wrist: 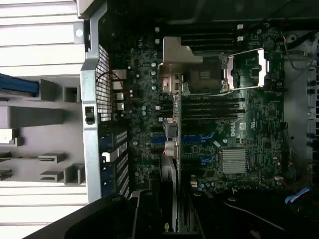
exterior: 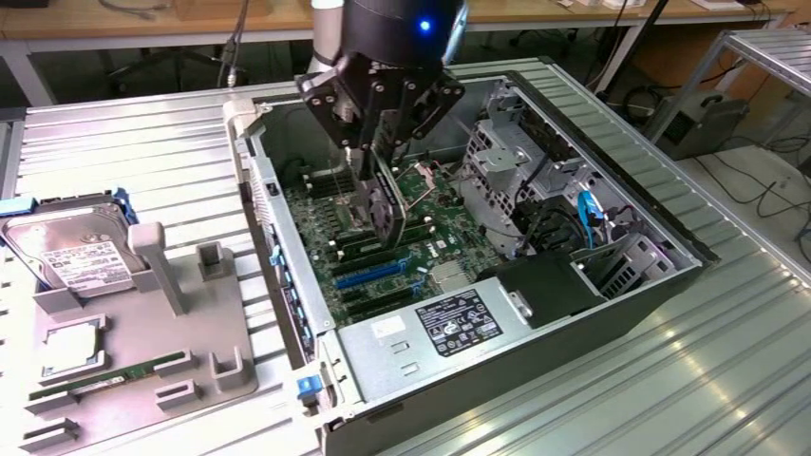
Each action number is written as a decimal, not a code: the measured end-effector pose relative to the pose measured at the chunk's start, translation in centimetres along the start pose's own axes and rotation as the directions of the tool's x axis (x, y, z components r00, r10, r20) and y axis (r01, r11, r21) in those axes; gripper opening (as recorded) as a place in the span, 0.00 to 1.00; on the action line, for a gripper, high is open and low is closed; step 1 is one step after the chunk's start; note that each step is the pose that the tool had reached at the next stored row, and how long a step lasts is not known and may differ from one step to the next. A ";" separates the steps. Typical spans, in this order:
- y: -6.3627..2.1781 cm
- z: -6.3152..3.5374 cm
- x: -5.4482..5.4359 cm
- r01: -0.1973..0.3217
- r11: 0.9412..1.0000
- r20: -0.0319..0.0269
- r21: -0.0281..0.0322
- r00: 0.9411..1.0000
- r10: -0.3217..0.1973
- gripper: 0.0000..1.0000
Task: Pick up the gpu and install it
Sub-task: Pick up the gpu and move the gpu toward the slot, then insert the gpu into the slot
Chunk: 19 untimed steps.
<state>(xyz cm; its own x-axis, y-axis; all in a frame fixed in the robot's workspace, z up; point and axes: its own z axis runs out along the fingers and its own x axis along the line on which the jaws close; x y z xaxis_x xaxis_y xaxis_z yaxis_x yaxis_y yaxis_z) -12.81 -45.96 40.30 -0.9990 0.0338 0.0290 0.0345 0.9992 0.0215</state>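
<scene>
Beneath all parts, table [exterior: 127, 142]: slatted metal surface; carries the computer case and, at the exterior view's left, the fixture tray.
Computer case [exterior: 533, 366]: lies on its side with the side panel off, interior facing up.
Fixture tray [exterior: 140, 323]: grey, just beside the case; holds spare parts in moulded pockets.
Motherboard [exterior: 438, 214]: green, on the case floor; visible on both sides of the gripper.
Power supply [exterior: 419, 337]: silver box with a black label, in the near end of the case, apart from the card.
Drive cage [exterior: 507, 161]: metal frame standing just beside the card on the exterior view's right; blue cables [exterior: 586, 214] hang beyond it.
Gripper [exterior: 380, 180]: reaches down into the case, fingers clamped on the gpu.
Gpu [exterior: 390, 214]: dark card held on edge above the motherboard, between the perforated case wall and the drive cage; seen edge-on in the wrist view [wrist: 168, 184]. Contact with the board cannot be told.
Hard drive [exterior: 70, 252]: silver, white label, seated in the tray.
Expansion slots [exterior: 367, 275]: blue, on the board near the card's lower end.
Memory stick [exterior: 108, 378]: narrow, green, lying in the tray.
Heatsink [wrist: 234, 160]: small, silvery, finned, on the board.
</scene>
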 end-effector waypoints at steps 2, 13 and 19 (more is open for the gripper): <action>0.31 0.32 -0.8 0.000 1.000 0.000 0.001 1.000 0.000 0.26; 1.37 1.91 -4.1 0.004 1.000 0.000 0.005 1.000 -0.004 0.26; 1.37 1.91 -4.1 0.004 1.000 0.000 0.004 1.000 -0.004 0.26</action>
<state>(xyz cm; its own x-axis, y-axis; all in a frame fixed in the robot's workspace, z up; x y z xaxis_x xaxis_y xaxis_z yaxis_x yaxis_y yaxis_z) -8.68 -44.69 38.30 -0.9991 0.0297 0.0289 0.0302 0.9994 0.0172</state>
